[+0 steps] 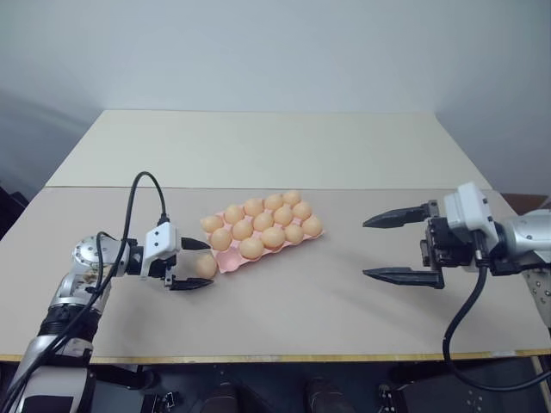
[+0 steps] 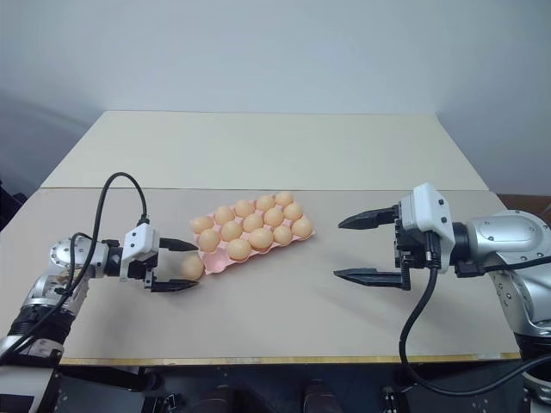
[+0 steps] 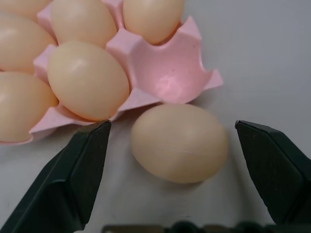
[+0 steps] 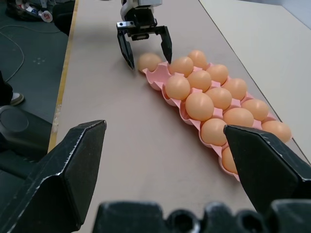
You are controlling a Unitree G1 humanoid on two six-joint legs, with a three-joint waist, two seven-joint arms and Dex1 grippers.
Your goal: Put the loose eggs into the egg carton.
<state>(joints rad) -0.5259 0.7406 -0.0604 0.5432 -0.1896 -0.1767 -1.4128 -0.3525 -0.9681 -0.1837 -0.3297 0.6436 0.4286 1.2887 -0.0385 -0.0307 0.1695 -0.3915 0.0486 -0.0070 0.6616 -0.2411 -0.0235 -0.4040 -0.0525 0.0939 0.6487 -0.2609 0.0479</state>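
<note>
One loose egg (image 3: 180, 143) lies on the tabletop (image 1: 301, 292) just beside the egg carton's (image 3: 170, 77) empty corner cup, between the left gripper's (image 1: 191, 265) spread fingers; right gripper (image 1: 398, 248) gapes wide, well apart.

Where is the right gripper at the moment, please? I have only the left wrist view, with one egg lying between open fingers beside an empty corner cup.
Observer: The right gripper hangs open above the table, off to the right of the egg carton and well apart from it, holding nothing.
Operator: Thank you. Are any other cups empty?
Observer: No. Every other cup holds an egg, fourteen in all.
Operator: Are there more eggs lying about on the table?
Observer: None that I can see. The loose egg between the fingers of the left gripper is the one egg outside the carton.
</note>
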